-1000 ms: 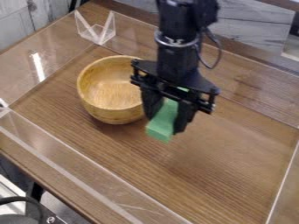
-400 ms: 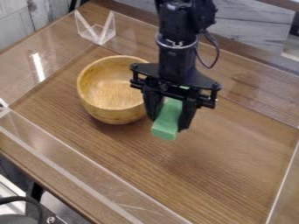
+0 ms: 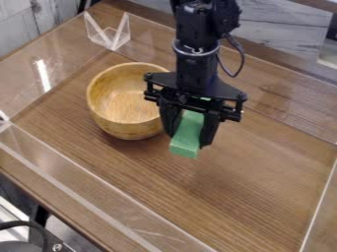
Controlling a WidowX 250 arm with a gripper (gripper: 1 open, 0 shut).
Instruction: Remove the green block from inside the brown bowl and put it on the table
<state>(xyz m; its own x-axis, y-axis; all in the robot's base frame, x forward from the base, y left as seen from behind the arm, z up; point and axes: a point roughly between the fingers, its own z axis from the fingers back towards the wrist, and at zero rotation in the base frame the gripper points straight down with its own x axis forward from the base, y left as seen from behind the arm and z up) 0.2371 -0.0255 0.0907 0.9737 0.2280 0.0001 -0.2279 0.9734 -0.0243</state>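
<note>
Placement step is underway: jaws of the gripper (image 3: 192,129) pinch the green block (image 3: 188,137) upright, outside the brown bowl (image 3: 128,100), low over the bench (image 3: 250,197). Next, probably lowering and release.

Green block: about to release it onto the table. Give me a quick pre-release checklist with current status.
1. Green block out of the brown bowl: ok, the bowl looks empty.
2. Block held between the gripper fingers: ok, one finger on each side of it.
3. Block's lower end resting on the table: cannot tell, it is at or just above the surface.
4. Block's attitude: not ok for a flat lay, it stands on end and tilted.
5. Landing spot clear of the bowl: ok, just right of the rim, bare wood in front.
6. Room from the clear side walls: ok.
</note>
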